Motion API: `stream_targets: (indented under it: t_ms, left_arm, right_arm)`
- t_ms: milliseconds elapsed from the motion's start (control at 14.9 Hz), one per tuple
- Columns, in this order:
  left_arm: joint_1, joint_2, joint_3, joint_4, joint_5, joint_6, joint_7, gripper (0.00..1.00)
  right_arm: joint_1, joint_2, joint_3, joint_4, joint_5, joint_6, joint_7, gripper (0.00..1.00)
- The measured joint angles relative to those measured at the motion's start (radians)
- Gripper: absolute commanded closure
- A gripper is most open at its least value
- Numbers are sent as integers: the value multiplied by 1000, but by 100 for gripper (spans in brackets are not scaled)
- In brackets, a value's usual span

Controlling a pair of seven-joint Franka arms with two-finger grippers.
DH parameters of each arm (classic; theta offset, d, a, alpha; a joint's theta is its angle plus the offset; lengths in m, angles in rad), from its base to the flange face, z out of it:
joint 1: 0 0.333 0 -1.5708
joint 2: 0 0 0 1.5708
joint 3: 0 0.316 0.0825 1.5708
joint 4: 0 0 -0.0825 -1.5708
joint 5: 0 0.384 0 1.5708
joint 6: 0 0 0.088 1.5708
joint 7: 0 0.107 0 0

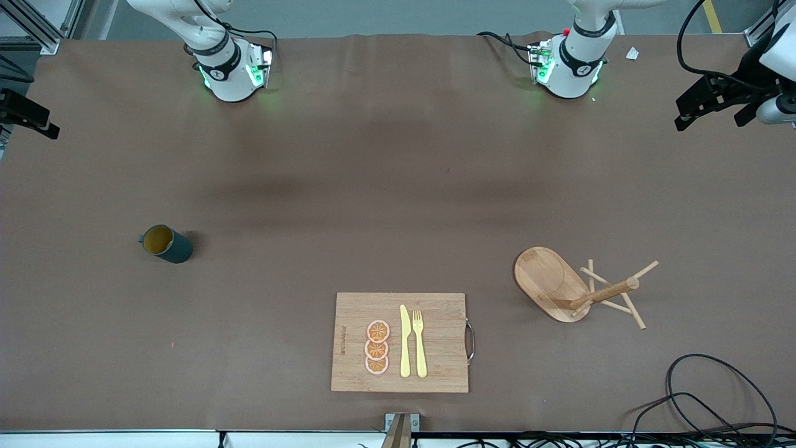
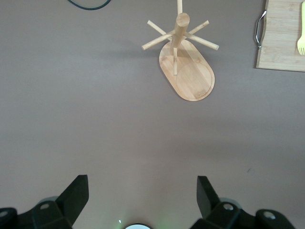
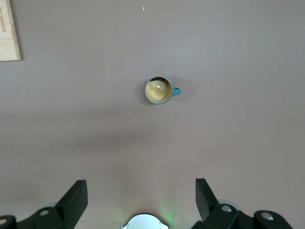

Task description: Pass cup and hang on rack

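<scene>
Well, nothing is being touched yet — both arms are waiting high up by their bases. The cup (image 1: 166, 244) is standing upright on the tabletop (image 1: 348, 186) toward the right arm's end, mouth open to the ceiling, its little handle sticking out sideways. The rack (image 1: 559, 283) is standing toward the left arm's end, with a cutting board (image 1: 401, 342) between the two and nearer the front camera, carrying a yellow knife (image 1: 405, 342), a fork (image 1: 419, 343) and three orange slices (image 1: 377, 347).

The right gripper (image 3: 138, 198) is hovering over bare tabletop short of the cup, jaws spread wide and holding nothing. The left gripper (image 2: 143, 195) is doing the same short of the rack, jaws equally wide and empty.

I'm guessing the cup is light, rigid and somewhat slick — likely ceramic, so breakable if dropped. Pinching the wall across the rim seems the safest hold, leaving the handle free for a peg.

Room is looking generous: open tabletop all round the cup and across the middle for the handover. The thin pegs are sticking out in several directions, and loose cables (image 1: 703, 398) are lying near the rack's corner.
</scene>
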Motion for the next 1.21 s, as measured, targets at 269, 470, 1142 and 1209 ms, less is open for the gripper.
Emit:
stream_targets:
  t_ms: [269, 470, 1142, 1209]
  left_arm:
    - [0, 2, 0, 0, 0, 0, 0, 0]
    - [0, 2, 0, 4, 0, 0, 0, 0]
    - [0, 4, 0, 7, 0, 0, 0, 0]
    - [0, 4, 0, 7, 0, 0, 0, 0]
  right_arm:
    - [0, 0, 0, 0, 0, 0, 0, 0]
    - [0, 0, 0, 0, 0, 2, 0, 0]
    - [-14, 168, -5, -27, -1, 105, -9, 0]
    - [-21, 210, -6, -30, -1, 132, -32, 0]
